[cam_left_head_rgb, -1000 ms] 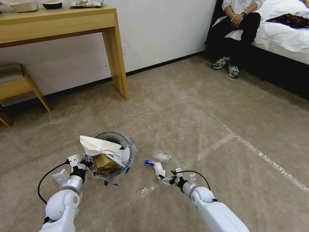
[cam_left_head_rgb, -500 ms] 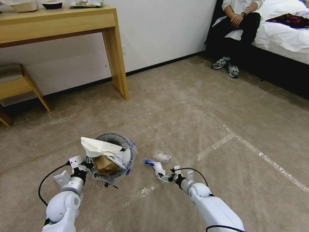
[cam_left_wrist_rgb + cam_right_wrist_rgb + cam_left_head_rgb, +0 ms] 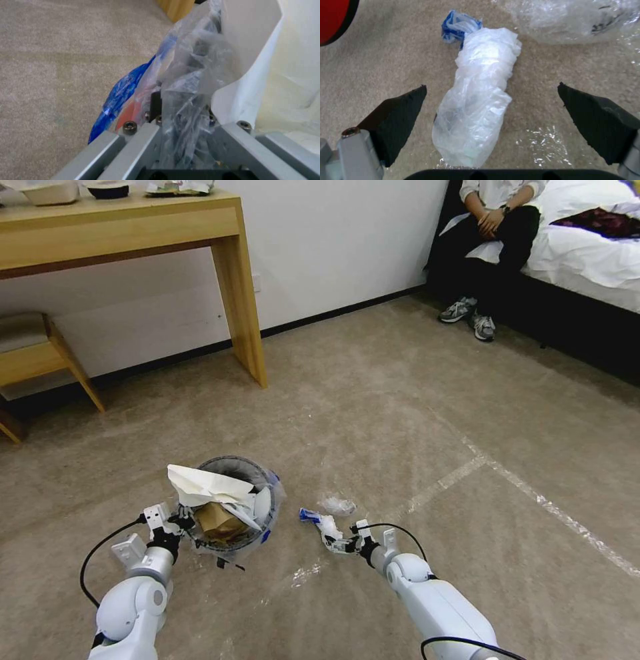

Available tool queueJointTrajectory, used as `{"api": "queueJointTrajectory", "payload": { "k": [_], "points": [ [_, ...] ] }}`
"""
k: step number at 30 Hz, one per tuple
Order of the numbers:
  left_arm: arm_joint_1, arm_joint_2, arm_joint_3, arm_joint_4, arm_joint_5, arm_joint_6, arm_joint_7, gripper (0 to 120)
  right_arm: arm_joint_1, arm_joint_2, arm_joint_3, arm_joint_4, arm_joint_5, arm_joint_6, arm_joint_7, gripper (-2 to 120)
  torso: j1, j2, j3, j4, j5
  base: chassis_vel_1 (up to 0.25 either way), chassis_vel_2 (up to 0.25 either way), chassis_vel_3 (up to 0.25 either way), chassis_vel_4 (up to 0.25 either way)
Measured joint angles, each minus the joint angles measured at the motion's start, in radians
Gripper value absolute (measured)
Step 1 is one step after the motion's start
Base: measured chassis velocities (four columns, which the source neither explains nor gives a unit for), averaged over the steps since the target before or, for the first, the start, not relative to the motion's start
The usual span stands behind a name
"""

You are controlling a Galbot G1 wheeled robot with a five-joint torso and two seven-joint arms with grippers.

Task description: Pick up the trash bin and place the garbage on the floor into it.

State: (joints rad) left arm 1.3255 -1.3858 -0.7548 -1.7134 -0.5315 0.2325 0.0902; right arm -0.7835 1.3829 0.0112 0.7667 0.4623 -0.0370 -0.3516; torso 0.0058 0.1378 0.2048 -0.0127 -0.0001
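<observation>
Left gripper: clamped on the rim of the small round plastic-lined trash bin, at its 8 o'clock.
Right gripper: jaws wide apart, straddling a twisted clear plastic bag with a blue end on the beige carpet floor.

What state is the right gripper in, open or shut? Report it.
Open. In the right wrist view the right gripper has its pads spread wide on either side of the white plastic bundle on the floor, touching neither side.

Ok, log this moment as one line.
left gripper: shut on trash bin rim | right gripper: open, straddling twisted plastic bag on floor
</observation>
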Motion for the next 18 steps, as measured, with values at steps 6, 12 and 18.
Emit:
{"api": "queueJointTrajectory", "payload": {
  "k": [6,12,18],
  "points": [
    [-0.005,0.003,-0.001,0.006,-0.001,0.0,0.001,1,0.034,0.017,-0.007,-0.044,-0.018,0.01,-0.009,100,0.0,0.0,0.0,0.0,0.0,0.0,0.0,0.0,0.0],
    [-0.008,-0.001,0.001,0.011,-0.001,-0.001,0.001,1,0.059,0.039,-0.011,-0.089,-0.047,0.02,-0.016,100,0.0,0.0,0.0,0.0001,0.0,0.0,0.0,0.0,0.0],
    [-0.009,0.0,0.001,0.016,-0.001,-0.001,0.002,1,0.073,0.059,-0.013,-0.121,-0.065,0.022,-0.021,100,0.0,0.0,0.0,0.0,0.0,0.0,0.0,0.0,0.0]
  ]
}}
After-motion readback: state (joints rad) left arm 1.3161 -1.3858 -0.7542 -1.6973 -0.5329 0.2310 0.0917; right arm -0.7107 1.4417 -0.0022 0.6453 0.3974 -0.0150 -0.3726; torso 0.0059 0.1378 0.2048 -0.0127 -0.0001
